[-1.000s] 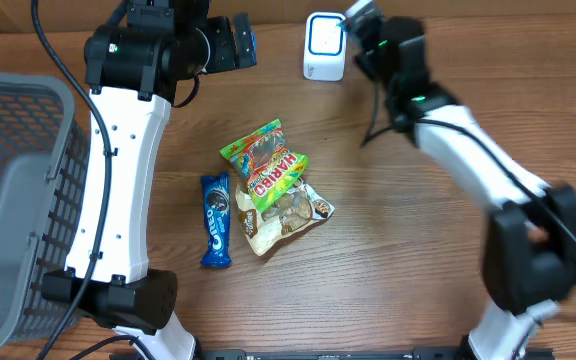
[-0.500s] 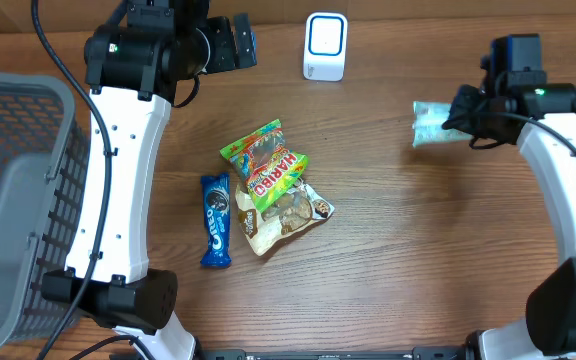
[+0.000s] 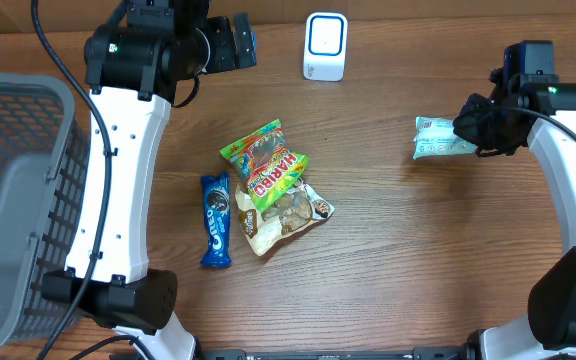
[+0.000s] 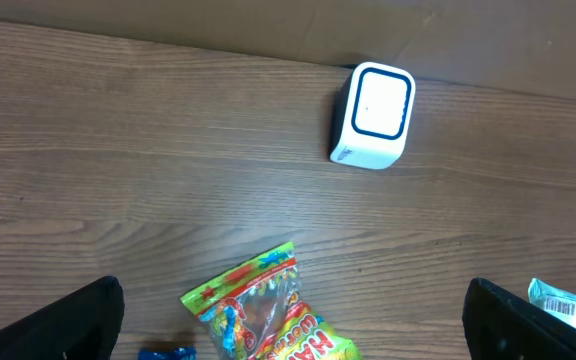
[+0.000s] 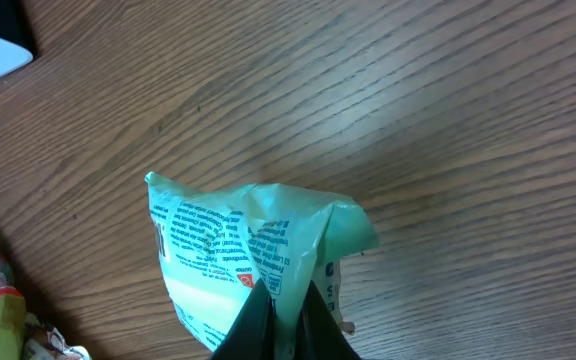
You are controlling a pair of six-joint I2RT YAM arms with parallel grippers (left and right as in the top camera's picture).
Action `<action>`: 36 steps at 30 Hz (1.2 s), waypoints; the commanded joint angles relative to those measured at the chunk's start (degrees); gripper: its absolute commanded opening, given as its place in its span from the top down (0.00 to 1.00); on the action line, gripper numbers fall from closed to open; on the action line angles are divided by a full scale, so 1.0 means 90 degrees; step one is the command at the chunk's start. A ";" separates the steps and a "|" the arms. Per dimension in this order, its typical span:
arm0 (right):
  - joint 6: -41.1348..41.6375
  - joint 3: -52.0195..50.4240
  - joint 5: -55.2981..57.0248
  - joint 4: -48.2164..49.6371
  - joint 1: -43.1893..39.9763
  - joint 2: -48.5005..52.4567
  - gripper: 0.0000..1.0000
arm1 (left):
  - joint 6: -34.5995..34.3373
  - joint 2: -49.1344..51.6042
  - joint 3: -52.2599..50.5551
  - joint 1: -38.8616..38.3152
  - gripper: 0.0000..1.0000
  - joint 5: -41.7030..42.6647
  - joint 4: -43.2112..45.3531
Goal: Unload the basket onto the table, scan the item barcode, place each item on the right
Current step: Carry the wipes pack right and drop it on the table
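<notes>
1. The right jaws are pinched shut on one edge of a pale green crinkly plastic packet (image 3: 436, 138), held above the brown wooden tabletop (image 3: 418, 260).
2. Well away to their left stands the white, blue-rimmed box scanner (image 3: 325, 46); the packet's barcode should face it squarely, I judge.
3. The right arm (image 3: 571, 175) is bent, wrist turned inward; the left jaws gape empty.

A wooden table (image 3: 398, 260) fills almost the whole overhead frame. Its mid-brown surface has long grain lines running left to right, with darker streaks. In the left wrist view a plainer, lighter tan panel (image 4: 168, 20), which looks like cardboard, forms a band across the top of the frame, and a thin dark seam marks where it meets the table's far edge. The light is soft and even, the shadows are faint, and the wood has only a dull sheen.
</notes>
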 commanded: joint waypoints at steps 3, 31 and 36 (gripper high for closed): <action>-0.0034 0.0019 0.0010 0.0007 -0.0075 -0.0029 0.96 | -0.0063 -0.0160 0.0119 -0.0015 0.00 0.0022 0.0019; -0.0712 0.0627 -0.0954 -0.0311 -0.0270 -0.0032 0.37 | -0.0063 -0.0160 0.0119 -0.0015 0.00 0.0019 0.0019; -0.0712 0.0627 -0.1440 -0.0306 -0.0270 -0.0032 0.36 | -0.0063 -0.0160 0.0119 -0.0015 0.00 0.0022 0.0019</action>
